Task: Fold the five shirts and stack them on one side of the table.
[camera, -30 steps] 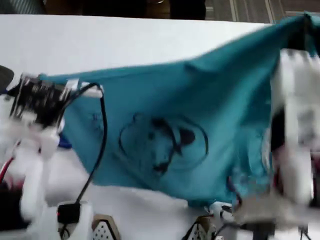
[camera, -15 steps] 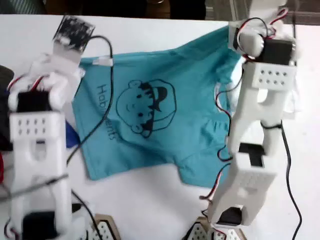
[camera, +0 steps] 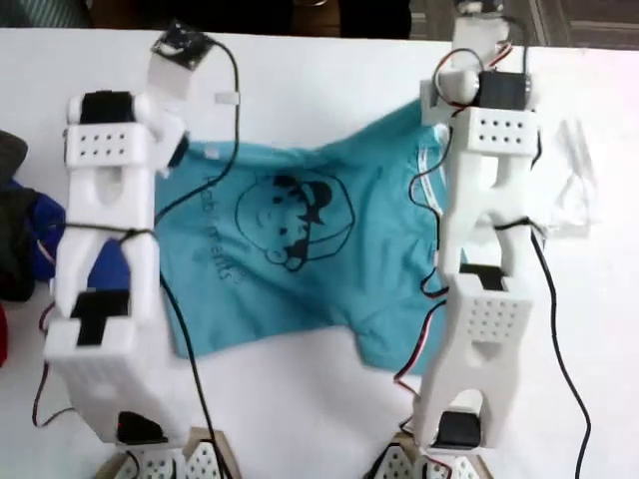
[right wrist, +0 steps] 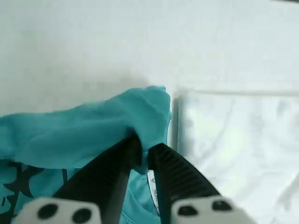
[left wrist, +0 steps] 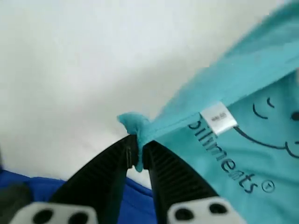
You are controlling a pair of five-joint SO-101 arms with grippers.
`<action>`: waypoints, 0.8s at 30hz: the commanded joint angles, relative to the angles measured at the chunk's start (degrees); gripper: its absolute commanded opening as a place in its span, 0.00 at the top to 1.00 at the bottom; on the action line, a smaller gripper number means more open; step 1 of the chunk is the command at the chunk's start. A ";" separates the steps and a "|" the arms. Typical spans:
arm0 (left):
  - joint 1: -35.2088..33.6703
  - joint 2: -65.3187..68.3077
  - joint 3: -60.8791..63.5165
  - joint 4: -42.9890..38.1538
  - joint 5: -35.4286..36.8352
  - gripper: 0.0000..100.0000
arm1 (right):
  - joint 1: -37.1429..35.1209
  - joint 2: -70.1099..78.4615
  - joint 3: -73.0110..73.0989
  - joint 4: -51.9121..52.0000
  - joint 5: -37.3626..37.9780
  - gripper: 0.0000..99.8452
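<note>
Left wrist view puts the left gripper point(left wrist: 136, 156) up close. Its two black jaws are pressed together on a bunched corner of the teal shirt point(left wrist: 254, 74), and a small tuft of cloth pokes out past the tips. A white sewn tag point(left wrist: 217, 119) sits on the shirt's edge just beyond that pinched corner, next to dark printed lettering point(left wrist: 224, 161). A blue garment point(left wrist: 28, 189) lies just beside the same corner, partly under the gripper.

From the right wrist view, the right gripper point(right wrist: 144, 154) is likewise clamped, its jaws closed on a raised fold at the shirt's opposite side. A white cloth point(right wrist: 233, 140) lies flat just beside that fold.

Seen from the high view, the shirt lies unfolded and rumpled on the white table point(camera: 319, 80). It is print side up, with a cartoon face point(camera: 300, 222) near its middle. The left arm point(camera: 100, 249) stretches over one side edge of the shirt and the right arm point(camera: 484, 249) over the other, so the shirt spans the space between them. A dark garment point(camera: 15, 239) lies beyond the blue one, farther from the shirt, at the table's edge.
</note>
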 commanded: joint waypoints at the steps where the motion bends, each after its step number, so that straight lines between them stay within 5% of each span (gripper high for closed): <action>1: 0.62 2.64 -5.49 4.92 -0.09 0.97 | 0.31 1.45 -0.62 2.68 0.26 0.98; 11: 1.58 3.96 -12.44 20.92 -3.78 0.97 | 3.21 0.48 -1.23 12.70 0.35 0.98; 15: 1.14 2.99 -11.74 21.63 -3.52 0.97 | 3.30 -3.30 -0.53 14.37 0.44 0.98; 20: 1.67 -6.77 -1.63 21.63 -2.64 0.97 | 2.86 -10.95 2.64 14.46 0.44 0.98; 24: 1.76 -17.49 11.82 19.96 -2.64 0.97 | 2.51 -21.93 18.64 14.46 0.53 0.98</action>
